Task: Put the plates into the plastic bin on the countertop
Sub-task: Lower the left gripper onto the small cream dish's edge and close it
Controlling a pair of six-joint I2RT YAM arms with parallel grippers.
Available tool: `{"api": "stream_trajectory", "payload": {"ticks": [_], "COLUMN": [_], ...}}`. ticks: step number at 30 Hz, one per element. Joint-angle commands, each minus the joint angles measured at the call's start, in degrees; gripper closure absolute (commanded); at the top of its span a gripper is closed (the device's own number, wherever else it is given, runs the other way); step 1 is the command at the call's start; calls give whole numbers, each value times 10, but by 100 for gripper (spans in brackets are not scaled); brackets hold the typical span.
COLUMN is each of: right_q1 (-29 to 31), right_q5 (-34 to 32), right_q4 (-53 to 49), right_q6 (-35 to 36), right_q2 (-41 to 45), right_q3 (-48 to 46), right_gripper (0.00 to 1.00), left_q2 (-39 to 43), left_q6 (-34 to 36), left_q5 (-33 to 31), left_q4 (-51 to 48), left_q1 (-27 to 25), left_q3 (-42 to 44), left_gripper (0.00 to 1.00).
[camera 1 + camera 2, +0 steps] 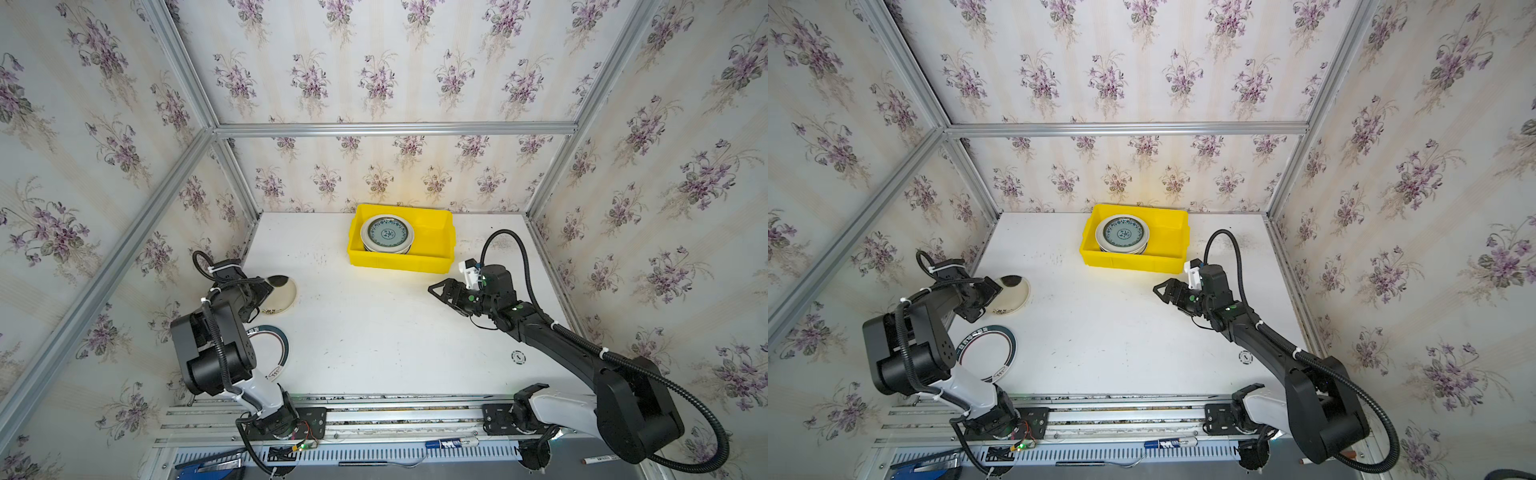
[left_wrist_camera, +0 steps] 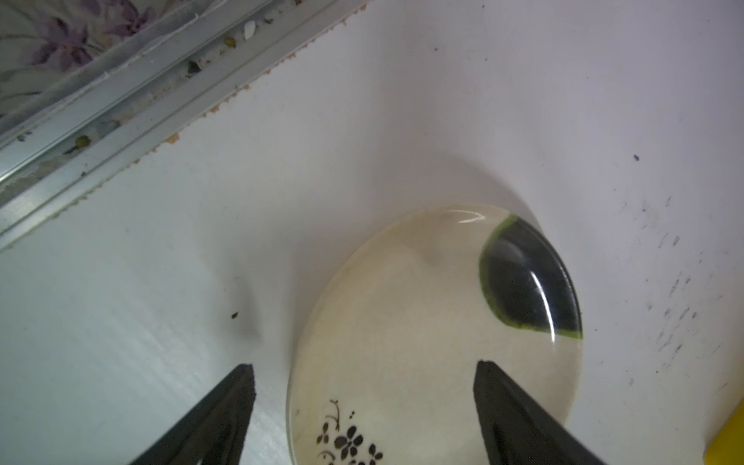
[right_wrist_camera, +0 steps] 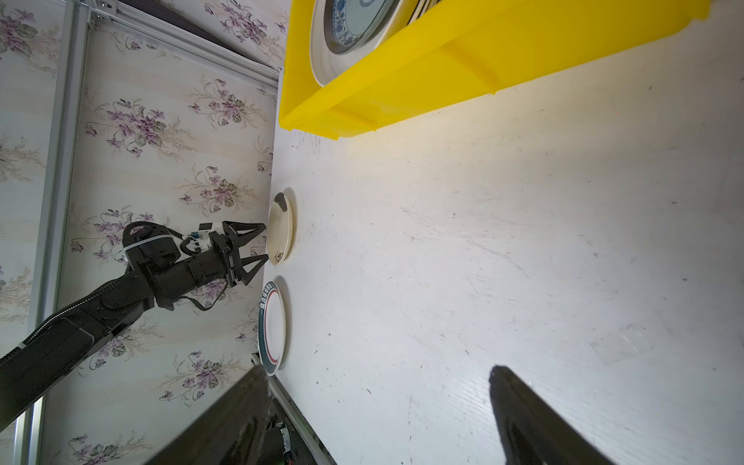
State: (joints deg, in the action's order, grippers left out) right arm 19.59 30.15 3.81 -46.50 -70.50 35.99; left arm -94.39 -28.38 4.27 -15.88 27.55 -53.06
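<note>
While its fingers stand spread wide, the left gripper (image 2: 364, 366) hangs over the flowered edge of a cream plate (image 2: 402, 314), one finger above the plate and the other just outside its rim, pinching nothing. That plate lies flat on the left side of the white countertop (image 1: 374, 332). Just beside it lies a green-rimmed plate (image 1: 988, 353). The right gripper (image 3: 377, 370) is also spread and empty, near the front right corner of the yellow bin (image 1: 401, 266) at the back, where a stack of plates (image 1: 387, 233) fills the left half.
</note>
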Motion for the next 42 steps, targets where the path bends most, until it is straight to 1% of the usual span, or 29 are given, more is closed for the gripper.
{"api": "stream_trajectory", "payload": {"ticks": [1, 3, 6, 7, 10, 14, 18, 19, 22, 23, 30, 33, 36, 42], "right_q1": [0, 0, 0, -1, -1, 0, 0, -1, 0, 0, 0, -1, 0, 0], "right_q5": [15, 19, 22, 21, 22, 20, 15, 14, 12, 11, 7, 8, 8, 1], "right_q4": [25, 24, 24, 24, 22, 20, 18, 17, 13, 13, 11, 10, 10, 6], "right_q6": [-3, -4, -3, -3, -3, -3, -6, -7, -7, -6, -10, -13, -15, -16], "right_q2": [-8, -13, -15, -15, -14, -9, -1, 1, 7, 9, 9, 9, 13, 19], "right_q3": [15, 20, 20, 19, 17, 14, 9, 8, 8, 8, 13, 13, 12, 8], "right_gripper": [12, 13, 13, 13, 13, 14, 14, 14, 14, 14, 14, 15, 15, 15], "left_q2": [-6, -15, -29, -34, -34, -33, -37, -38, -45, -47, -42, -43, -42, -46], "left_q6": [17, 22, 26, 27, 27, 35, 35, 35, 35, 35, 38, 40, 41, 42], "left_q5": [12, 11, 19, 24, 27, 24, 25, 25, 30, 31, 21, 25, 25, 28], "left_q4": [11, 11, 10, 10, 10, 11, 10, 10, 10, 10, 9, 9, 9, 9], "left_q1": [1, 1, 2, 4, 6, 6, 6, 6, 6, 6, 4, 4, 4, 3], "left_q3": [-8, -10, -12, -13, -10, -8, -9, -9, -9, -9, -6, -6, -6, -10], "left_gripper": [29, 40, 41, 44, 44, 55, 60, 63, 75, 77, 79, 82, 90, 96]}}
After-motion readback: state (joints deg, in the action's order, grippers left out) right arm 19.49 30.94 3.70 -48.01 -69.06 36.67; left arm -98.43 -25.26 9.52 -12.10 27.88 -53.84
